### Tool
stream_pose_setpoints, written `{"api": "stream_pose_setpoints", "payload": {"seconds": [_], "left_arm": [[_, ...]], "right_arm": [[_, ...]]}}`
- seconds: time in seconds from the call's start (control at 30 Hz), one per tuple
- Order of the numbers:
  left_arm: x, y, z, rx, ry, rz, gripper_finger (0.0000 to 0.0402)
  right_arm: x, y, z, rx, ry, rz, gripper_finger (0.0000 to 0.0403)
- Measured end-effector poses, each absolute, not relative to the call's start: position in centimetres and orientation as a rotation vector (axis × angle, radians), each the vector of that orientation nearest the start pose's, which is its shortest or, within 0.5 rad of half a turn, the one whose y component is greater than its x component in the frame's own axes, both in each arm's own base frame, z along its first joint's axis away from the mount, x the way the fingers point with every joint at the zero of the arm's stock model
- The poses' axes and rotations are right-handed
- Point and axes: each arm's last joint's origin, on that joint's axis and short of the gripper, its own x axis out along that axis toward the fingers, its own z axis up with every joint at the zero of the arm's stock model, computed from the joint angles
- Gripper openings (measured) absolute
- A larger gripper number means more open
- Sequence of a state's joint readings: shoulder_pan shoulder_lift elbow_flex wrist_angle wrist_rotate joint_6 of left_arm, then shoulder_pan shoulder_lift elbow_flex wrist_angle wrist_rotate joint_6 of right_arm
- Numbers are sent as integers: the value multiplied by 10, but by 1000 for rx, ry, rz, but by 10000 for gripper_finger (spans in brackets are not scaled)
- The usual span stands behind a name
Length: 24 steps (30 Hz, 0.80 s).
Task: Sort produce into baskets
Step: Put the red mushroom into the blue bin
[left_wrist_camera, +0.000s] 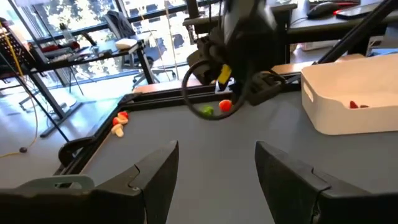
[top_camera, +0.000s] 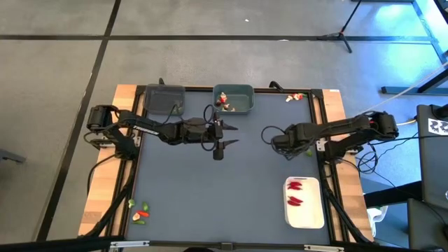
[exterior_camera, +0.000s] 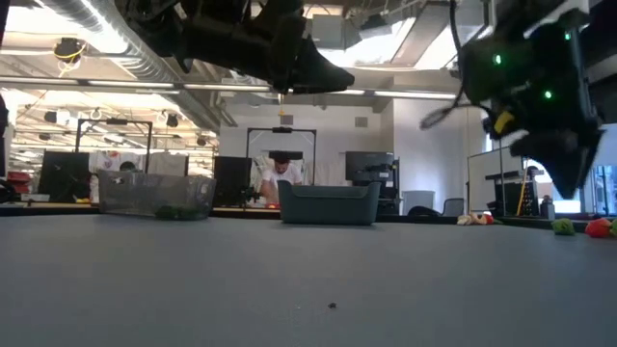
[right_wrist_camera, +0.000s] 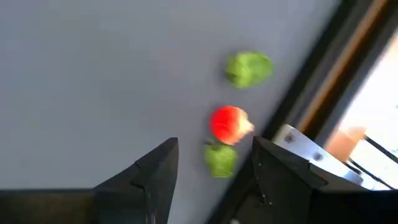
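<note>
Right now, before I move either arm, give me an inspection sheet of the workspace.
Surface: dark mat, wood edges.
Job's things: grey bin; teal bin with pieces; white tray with red chilies; loose pieces at left front corner, more at far edge.
Clutter: nothing seen.
Grippers: left gripper open mid-table; right gripper open over red and green pieces.
Cables: along both arms.
Surroundings: lab, person behind bins.

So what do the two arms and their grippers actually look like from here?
Both arms are dark, jointed and draped in looping black cables. The left gripper and right gripper each have two flat, dark, wedge-shaped fingers. In the low view, one arm shows green indicator lights and a yellow tag.
</note>
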<state>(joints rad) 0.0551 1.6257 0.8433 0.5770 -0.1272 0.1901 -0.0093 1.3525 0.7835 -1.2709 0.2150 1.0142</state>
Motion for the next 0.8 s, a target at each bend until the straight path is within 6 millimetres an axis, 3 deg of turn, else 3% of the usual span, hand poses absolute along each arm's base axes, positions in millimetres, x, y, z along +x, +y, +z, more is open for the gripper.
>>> {"api": "stream_pose_setpoints", "payload": {"seconds": [0.67,0.8], "left_arm": [[343,42,214,219,241,213,210],[343,42,214,232,241,209,210]], "right_arm": [[150,-34,139,717,1588,-1112,206],[148,-34,137,712,1589,-1109,183]]}}
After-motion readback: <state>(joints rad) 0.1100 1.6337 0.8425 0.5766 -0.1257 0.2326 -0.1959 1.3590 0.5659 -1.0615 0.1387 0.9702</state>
